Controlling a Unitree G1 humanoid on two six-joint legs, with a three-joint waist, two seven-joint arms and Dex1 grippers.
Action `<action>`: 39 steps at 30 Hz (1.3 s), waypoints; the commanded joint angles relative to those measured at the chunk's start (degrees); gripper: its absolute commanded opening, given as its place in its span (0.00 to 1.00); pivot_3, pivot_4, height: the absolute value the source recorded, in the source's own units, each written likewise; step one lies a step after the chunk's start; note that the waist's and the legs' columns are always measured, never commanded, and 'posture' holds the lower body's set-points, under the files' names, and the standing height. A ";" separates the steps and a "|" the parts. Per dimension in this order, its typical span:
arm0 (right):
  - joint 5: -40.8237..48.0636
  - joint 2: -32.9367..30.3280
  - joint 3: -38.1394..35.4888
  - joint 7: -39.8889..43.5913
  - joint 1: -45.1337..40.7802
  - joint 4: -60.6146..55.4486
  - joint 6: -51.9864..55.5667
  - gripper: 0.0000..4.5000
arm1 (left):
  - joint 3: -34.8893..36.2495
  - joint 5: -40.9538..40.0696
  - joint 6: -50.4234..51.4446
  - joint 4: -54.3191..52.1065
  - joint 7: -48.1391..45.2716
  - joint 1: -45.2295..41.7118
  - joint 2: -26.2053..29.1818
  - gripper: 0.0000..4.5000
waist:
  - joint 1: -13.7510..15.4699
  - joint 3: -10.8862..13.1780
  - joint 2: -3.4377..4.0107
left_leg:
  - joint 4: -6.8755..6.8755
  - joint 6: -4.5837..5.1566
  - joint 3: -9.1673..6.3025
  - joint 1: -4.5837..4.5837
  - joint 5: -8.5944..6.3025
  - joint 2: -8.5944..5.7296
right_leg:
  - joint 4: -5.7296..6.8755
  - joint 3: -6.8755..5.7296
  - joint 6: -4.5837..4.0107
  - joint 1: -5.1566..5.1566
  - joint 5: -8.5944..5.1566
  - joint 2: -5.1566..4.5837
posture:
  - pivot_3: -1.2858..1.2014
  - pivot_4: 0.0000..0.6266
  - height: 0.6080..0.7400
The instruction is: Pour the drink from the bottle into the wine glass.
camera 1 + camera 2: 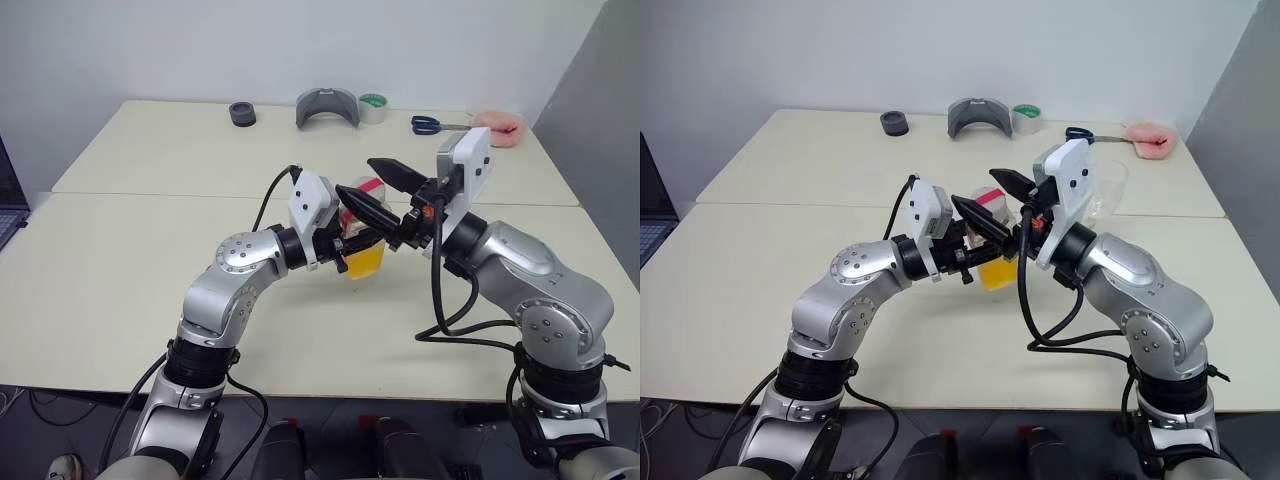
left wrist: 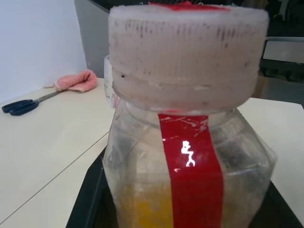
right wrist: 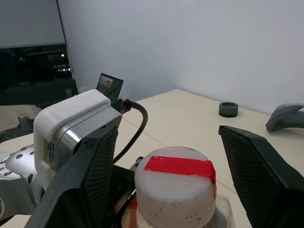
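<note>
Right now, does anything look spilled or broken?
No spill shows. The bottle is upright in the left gripper, cap on, drink inside. The right gripper is open around the cap. One oddity: the cap's side looks scuffed and speckled with dark marks.

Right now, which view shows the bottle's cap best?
The right wrist view: the cap sits whole between the right end effector's open fingers, red strip on top. The left wrist view shows its ribbed side; the eye views show a partly hidden glimpse.

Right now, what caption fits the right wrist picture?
Open right tool straddles the capped bottle held by the left tool.
</note>
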 commanded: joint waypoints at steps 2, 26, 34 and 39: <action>-0.69 -0.29 0.30 0.17 0.31 -2.10 -1.25 0.80 | 1.22 -0.88 -0.88 -1.36 -0.17 -1.91 -0.02 0.39 | 0.00 0.00 0.00 | 0.00 0.00 0.00 0.00 0.00 0.00 | 0.00 0.00 0.00 0.00 0.00 0.00 | 0.52 0.24 1.00; 14.31 -10.97 -1.11 37.56 -12.92 16.09 1.18 0.42 | 4.71 -18.63 8.03 -16.01 -17.49 2.67 13.75 0.39 | -0.84 0.14 0.11 | -0.03 0.01 -0.01 0.03 -0.01 0.03 | 0.01 -0.04 -0.06 0.00 -0.04 0.01 | 0.52 0.24 1.00; 12.52 -10.20 -0.14 41.73 -16.36 19.98 -0.61 0.70 | 5.93 -20.22 8.28 -14.57 -18.07 1.27 17.13 0.39 | -0.60 0.16 0.11 | 0.06 0.01 -0.07 0.04 -0.01 0.01 | 0.10 -0.10 0.02 0.02 -0.11 0.02 | 0.52 0.24 1.00; 15.32 -15.11 -8.17 32.67 -8.08 11.46 2.94 0.99 | 4.58 -12.05 1.50 -10.67 -14.70 4.68 15.33 0.39 | 0.21 0.17 0.11 | 0.06 0.01 -0.06 0.01 -0.01 0.00 | 0.06 -0.10 -0.06 0.02 -0.06 -0.01 | 0.52 0.24 1.00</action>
